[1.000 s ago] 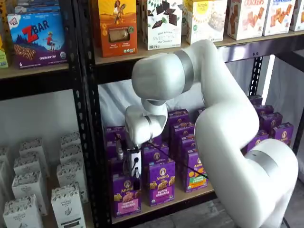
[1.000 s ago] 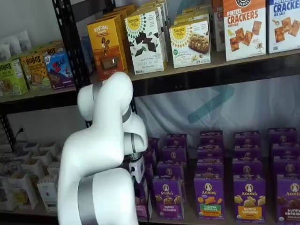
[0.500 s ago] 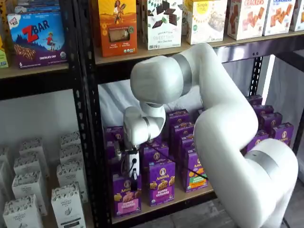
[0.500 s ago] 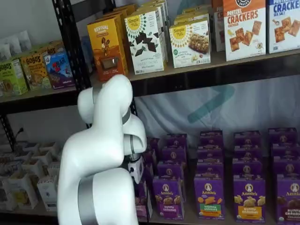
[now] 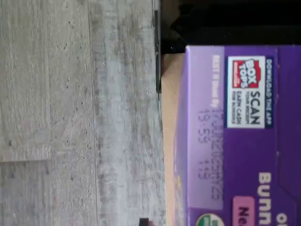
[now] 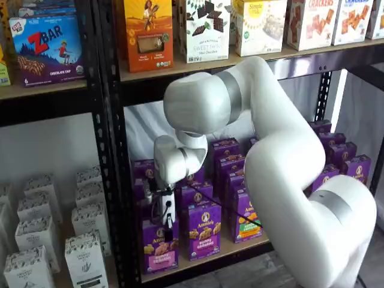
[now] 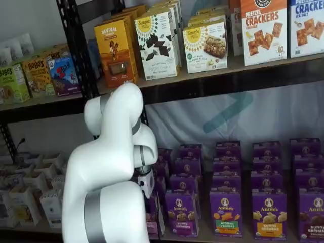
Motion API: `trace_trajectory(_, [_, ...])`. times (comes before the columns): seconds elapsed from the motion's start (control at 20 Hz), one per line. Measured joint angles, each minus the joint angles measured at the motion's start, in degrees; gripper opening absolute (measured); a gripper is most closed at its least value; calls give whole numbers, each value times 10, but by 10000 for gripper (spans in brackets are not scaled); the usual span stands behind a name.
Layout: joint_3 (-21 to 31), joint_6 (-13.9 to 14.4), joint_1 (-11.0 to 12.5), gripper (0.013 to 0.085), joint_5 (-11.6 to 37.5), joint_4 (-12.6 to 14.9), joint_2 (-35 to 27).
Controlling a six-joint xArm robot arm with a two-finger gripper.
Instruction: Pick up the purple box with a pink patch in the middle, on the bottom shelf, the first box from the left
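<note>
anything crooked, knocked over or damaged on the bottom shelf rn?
Nothing stands out. The purple Annie's boxes stand upright in tidy rows in both shelf views, and the pink-patch box is upright at the shelf's front. The gripper is down at it; its finger state can't be told.

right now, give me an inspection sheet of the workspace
surface: bottom shelf, wooden, stocked with rows of purple boxes.
job's things: pink-patch box upright at the front of the row by the post; its purple top fills the right side of the wrist view.
clutter: magenta-patch box beside it; white cartons in the next bay; snack boxes on the shelf above.
end effector: end effector is down at the pink-patch box; finger gap cannot be told.
cables: thin black cable running from the wrist.
surroundings: black post; grey plank floor.
</note>
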State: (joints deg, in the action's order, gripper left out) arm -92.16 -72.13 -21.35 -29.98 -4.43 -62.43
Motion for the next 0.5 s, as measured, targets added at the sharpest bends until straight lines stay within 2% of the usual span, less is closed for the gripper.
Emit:
trace_trajectory(0.05, [-1, -3, 0, 610, 0, -3, 0])
trace_trajectory(0.1, [-1, -4, 0, 610, 1, -5, -1])
trace_trajectory(0.2, [-2, -3, 0, 530, 2, -4, -1])
trace_trajectory(0.5, [-7, 8, -1, 530, -3, 9, -4])
